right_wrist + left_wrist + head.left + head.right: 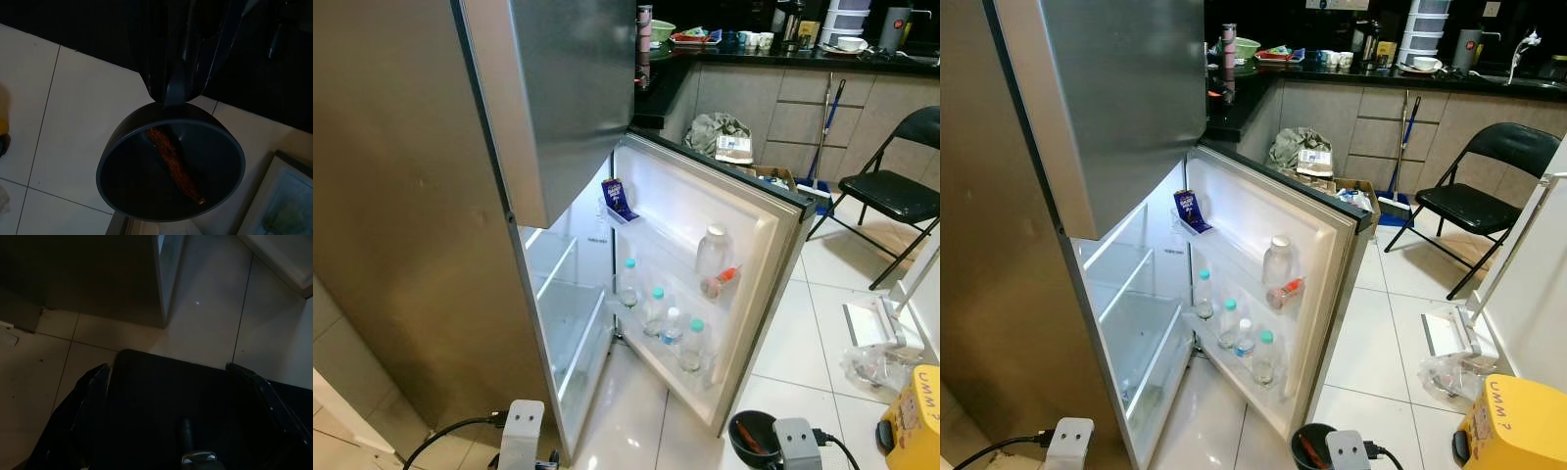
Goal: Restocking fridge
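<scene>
The fridge's lower door stands wide open. Its racks hold several water bottles, a clear jar and a small blue carton. The glass shelves inside look bare. The upper freezer door is shut. My right gripper is shut on the handle of a black bowl, low over the floor tiles in front of the fridge. In the bowl lies a reddish-brown strip of food. My left gripper hangs low by the fridge's corner with its fingers spread apart.
A black folding chair stands to the right. A yellow bin, a plastic bag and a white floor tool lie on the tiles near my right side. A cluttered counter, a mop and a box are behind the door.
</scene>
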Motion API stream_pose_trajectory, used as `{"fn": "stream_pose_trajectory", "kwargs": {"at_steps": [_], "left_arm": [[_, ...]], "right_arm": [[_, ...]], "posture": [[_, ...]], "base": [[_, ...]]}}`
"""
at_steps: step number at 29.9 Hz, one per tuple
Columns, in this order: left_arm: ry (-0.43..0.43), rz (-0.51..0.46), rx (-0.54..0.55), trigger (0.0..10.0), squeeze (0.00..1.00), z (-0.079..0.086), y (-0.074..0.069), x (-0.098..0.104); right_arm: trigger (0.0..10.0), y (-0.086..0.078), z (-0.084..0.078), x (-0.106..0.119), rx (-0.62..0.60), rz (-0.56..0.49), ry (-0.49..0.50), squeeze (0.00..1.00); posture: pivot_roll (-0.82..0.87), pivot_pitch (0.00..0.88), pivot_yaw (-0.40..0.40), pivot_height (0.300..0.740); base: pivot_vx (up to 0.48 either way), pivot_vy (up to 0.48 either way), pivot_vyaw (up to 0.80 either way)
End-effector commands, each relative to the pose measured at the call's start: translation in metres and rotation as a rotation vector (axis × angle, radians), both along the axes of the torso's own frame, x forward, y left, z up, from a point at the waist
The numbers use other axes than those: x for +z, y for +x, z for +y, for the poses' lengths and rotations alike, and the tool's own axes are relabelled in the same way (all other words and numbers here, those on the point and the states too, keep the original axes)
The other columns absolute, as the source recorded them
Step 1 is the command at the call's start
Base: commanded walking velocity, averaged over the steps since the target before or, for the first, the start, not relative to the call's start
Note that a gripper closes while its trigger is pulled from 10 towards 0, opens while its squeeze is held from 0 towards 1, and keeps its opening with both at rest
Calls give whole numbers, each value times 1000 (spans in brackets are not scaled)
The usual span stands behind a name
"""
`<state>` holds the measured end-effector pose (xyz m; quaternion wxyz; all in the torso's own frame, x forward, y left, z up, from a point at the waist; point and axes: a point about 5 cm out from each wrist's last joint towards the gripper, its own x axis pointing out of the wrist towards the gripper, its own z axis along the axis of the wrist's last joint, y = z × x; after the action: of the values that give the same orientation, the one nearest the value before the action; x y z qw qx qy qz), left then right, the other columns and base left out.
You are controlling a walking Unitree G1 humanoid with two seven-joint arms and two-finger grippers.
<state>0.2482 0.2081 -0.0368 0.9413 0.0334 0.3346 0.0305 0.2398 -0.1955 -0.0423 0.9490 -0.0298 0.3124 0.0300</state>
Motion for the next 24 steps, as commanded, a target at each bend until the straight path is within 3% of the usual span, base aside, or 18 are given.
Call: {"fn": "stream_pose_trajectory", "kwargs": {"at_steps": [1, 6, 24], "left_arm": [[-4, 22, -1, 10000, 0, -2, -5, -4], [-1, 22, 5, 10000, 0, -1, -5, -4], [3, 17, 67, 10000, 0, 11, -5, -2]], "right_arm": [[10000, -5, 0, -4, -11, 13, 3, 0], [10000, -5, 0, -4, -11, 12, 3, 0], [10000, -8, 0, -5, -8, 15, 0, 0]], "posture": [[-70, 95, 8, 740], [-68, 96, 7, 740], [-65, 81, 12, 740]], "base": [[0, -352, 0], [0, -354, 0], [0, 0, 0]]}}
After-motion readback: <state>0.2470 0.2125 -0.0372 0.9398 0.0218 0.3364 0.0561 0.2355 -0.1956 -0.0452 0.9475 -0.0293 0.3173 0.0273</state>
